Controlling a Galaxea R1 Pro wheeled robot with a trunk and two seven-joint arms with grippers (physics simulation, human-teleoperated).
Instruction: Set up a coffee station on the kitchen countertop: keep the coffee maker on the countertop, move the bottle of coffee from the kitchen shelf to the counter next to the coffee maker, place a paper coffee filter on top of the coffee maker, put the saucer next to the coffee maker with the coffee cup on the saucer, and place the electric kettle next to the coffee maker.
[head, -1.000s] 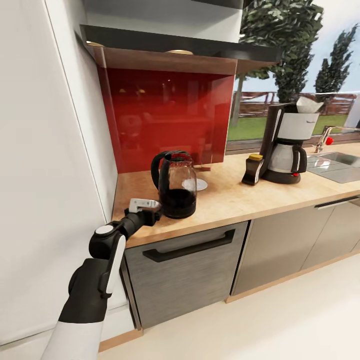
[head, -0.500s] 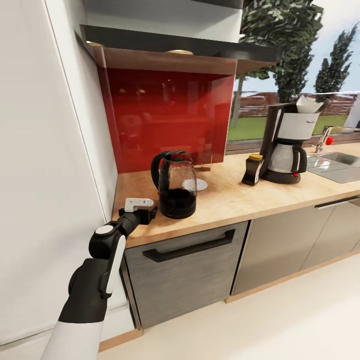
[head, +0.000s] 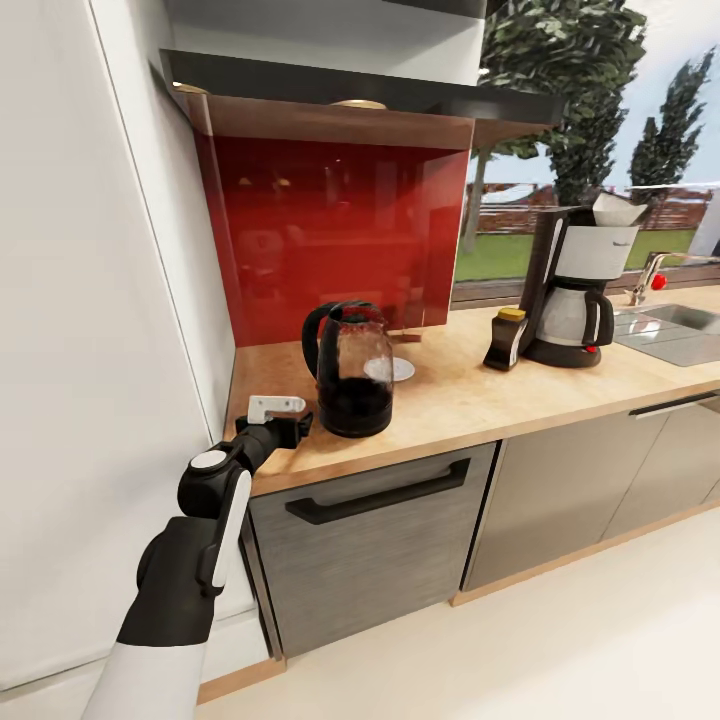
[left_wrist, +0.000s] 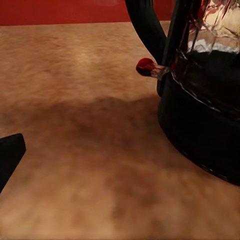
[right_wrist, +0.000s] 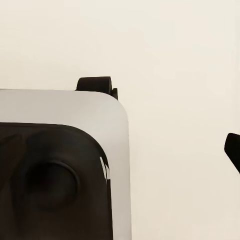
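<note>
From the head, the left end effector (head: 290, 428) is seen low over the worktop (head: 450, 395), its spread unreadable; the electric kettle (head: 350, 370) stands just beyond it, unheld. At the left wrist, the kettle's handle (left_wrist: 147, 27) is judged likely to be shoved, not grasped.

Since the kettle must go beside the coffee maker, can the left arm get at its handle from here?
Probably yes: the left gripper sits low beside the electric kettle, on the side its handle faces, with bare countertop between them.
</note>
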